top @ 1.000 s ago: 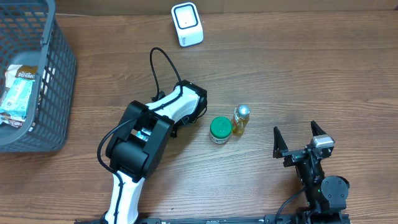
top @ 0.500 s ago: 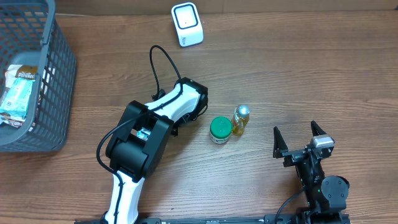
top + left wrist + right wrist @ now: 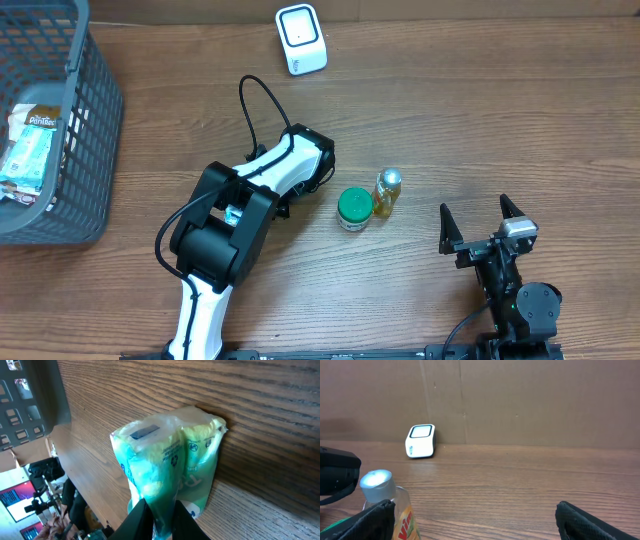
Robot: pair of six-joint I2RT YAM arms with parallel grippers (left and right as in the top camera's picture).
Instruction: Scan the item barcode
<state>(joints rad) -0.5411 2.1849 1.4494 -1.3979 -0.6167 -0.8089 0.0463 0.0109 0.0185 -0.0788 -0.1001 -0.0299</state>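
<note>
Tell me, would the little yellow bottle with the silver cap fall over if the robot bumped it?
Probably: the silver-capped yellow bottle stands upright, tall and narrow, so a nudge could tip it. Its round body would likely roll once down. The green-lidded round jar close beside it might prop that side.

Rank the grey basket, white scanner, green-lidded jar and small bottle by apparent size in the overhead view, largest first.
1. grey basket, even though the frame edge crops it
2. white scanner
3. green-lidded jar and small bottle: too alike to rank
</note>
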